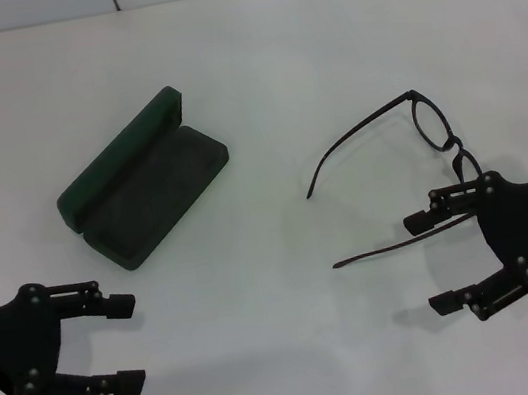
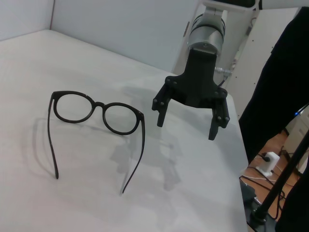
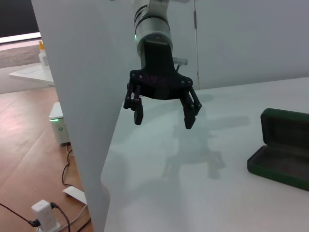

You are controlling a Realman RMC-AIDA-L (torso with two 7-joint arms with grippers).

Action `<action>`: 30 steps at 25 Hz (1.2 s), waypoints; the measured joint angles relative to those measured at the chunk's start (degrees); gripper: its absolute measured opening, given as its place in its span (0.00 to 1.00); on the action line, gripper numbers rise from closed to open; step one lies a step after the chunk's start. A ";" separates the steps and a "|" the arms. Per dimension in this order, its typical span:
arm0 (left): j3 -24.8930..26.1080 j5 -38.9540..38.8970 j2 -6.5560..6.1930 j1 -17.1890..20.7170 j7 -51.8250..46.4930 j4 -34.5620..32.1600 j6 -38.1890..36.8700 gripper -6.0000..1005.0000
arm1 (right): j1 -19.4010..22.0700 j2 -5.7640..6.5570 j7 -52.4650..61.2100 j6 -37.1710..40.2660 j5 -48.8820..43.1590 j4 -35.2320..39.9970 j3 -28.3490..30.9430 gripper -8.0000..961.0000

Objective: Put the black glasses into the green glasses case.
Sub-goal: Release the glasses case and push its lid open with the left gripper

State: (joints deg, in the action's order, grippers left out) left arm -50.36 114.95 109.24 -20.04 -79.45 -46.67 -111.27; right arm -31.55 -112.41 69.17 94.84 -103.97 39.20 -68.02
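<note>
Hovering at the lower right of the frame, the right claw gapes wide and empty, just beside the black glasses, whose frame runs up-frame with temples reaching left. The green glasses case lies open, upper left on the tabletop. The left claw waits open, lower left.

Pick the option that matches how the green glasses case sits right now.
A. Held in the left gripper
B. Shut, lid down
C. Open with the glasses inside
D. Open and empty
D: the green glasses case lies on the table with its lid raised and only dark lining showing, while the black glasses lie apart on the table near the open right gripper.
</note>
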 joint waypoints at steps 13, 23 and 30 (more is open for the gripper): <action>0.00 0.00 0.01 0.02 -0.11 0.00 0.00 0.84 | 0.09 -0.09 0.00 0.08 0.00 0.00 0.02 0.90; 9.45 -0.41 1.72 -1.88 -11.36 0.18 1.02 0.84 | 0.18 -0.38 0.00 0.30 0.00 0.01 0.17 0.90; 11.33 2.92 0.43 -8.02 -27.15 -1.01 7.48 0.84 | 0.32 -0.46 0.00 0.71 0.00 0.07 0.12 0.90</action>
State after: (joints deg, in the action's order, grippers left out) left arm -39.03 117.88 109.67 -28.06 -106.61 -47.68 -103.79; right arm -31.23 -112.87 69.17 95.55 -103.97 39.28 -67.91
